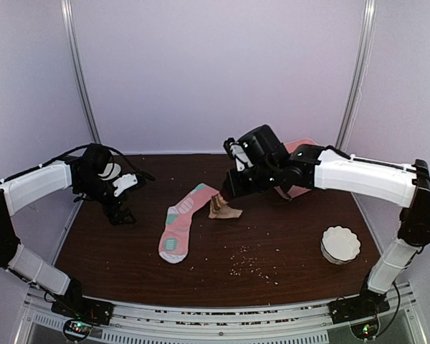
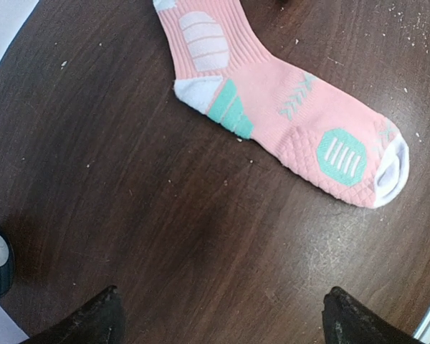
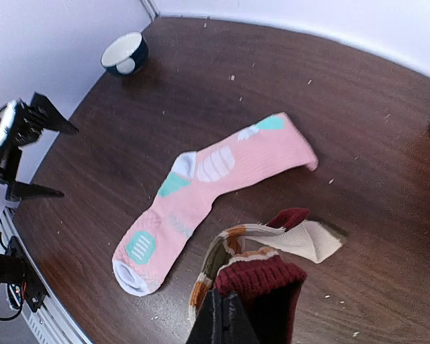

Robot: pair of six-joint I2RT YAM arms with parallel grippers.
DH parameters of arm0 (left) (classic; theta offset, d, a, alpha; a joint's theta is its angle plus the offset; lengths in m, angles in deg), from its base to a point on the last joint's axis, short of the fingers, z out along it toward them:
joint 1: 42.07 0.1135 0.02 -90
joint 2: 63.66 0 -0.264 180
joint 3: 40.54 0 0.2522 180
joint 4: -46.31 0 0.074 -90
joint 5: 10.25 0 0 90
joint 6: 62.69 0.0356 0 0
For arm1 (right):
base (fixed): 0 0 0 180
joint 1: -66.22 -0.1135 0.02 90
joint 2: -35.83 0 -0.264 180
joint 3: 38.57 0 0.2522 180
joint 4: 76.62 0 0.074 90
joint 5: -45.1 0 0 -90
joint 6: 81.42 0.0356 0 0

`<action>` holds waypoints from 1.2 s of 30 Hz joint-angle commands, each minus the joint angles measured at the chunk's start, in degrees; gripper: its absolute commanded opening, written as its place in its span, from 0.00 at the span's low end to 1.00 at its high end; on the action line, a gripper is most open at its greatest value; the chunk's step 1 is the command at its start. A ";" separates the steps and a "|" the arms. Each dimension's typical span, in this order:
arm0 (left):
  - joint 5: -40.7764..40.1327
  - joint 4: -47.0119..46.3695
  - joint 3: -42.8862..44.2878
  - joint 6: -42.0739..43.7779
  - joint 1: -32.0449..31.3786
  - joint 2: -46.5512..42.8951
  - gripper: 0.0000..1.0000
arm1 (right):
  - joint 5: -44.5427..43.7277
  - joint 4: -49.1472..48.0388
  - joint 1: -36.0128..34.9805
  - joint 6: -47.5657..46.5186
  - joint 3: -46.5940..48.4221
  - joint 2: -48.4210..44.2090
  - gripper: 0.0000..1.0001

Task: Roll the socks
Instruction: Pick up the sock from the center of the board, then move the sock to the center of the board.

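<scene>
Lying flat on the dark table [image 1: 294, 236], the pink sock [image 1: 178, 229] is shown with a ribbed leg, a white toe, a mint-green patch at the heel and a mint hexagon near the toe. The beige sock [image 3: 301, 242], banded in brown and white with a maroon cuff, is clamped at that cuff by the right gripper [image 3: 223, 326]; its crumpled lower part is seen just beside the pink sock's cuff. The left gripper [image 2: 222, 319] is held over the table near the pink sock, its fingers spread wide.
</scene>
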 commanded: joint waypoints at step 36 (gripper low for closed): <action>-0.80 1.49 2.39 -0.81 -4.41 2.73 0.98 | 0.30 2.54 -7.00 -18.40 -1.19 3.40 0.00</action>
